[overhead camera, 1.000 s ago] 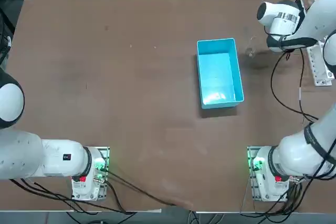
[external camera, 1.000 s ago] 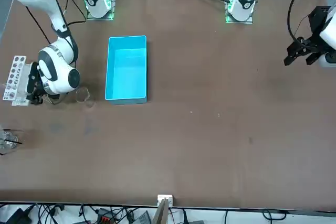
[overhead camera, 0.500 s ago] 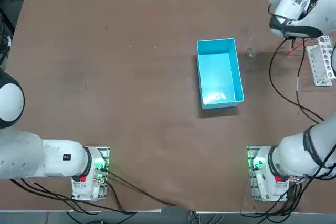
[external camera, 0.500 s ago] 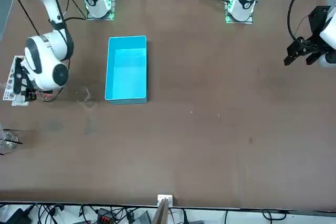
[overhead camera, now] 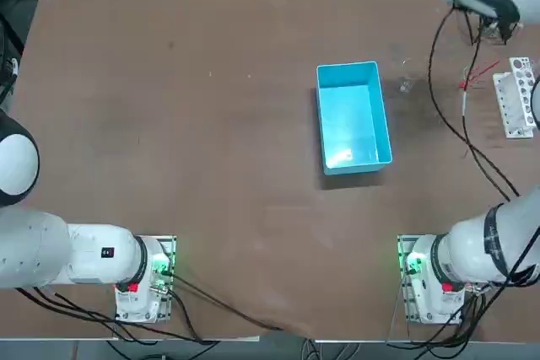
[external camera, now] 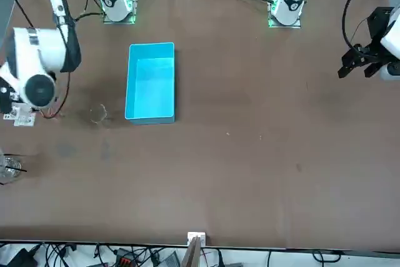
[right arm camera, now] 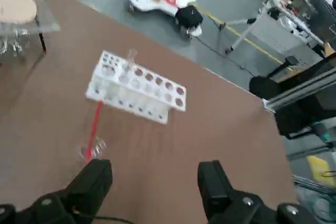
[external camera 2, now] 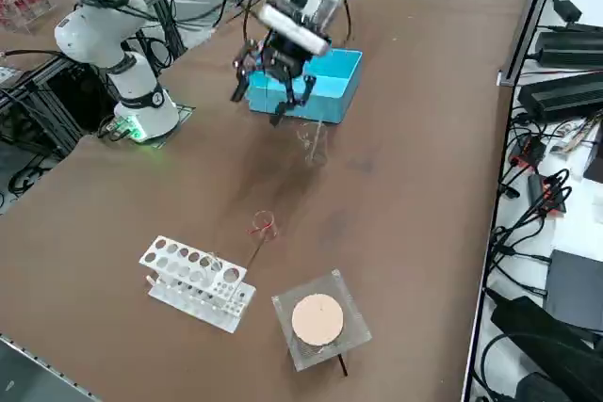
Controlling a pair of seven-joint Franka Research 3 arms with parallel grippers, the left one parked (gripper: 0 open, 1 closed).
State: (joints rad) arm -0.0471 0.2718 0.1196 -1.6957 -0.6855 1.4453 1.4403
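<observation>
Right gripper [right arm camera: 155, 174], wide open and empty, hangs over bare table [right arm camera: 210, 129] short of the white tube rack [right arm camera: 136, 95] near the table's edge.

Bright, even overhead light, soft faint shadows

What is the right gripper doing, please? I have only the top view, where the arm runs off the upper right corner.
Observer: In the wrist view the right gripper is open and holds nothing, raised above the table near the white rack.
Operator: Thank you. Is that rack loaded?
Observer: The wrist view shows one clear tube standing in it; the other holes look empty.
Operator: Is anything beyond the rack, outside my picture?
Observer: Yes. The right side view shows a square wire gauze beside the rack, with a tan disc on it.
</observation>
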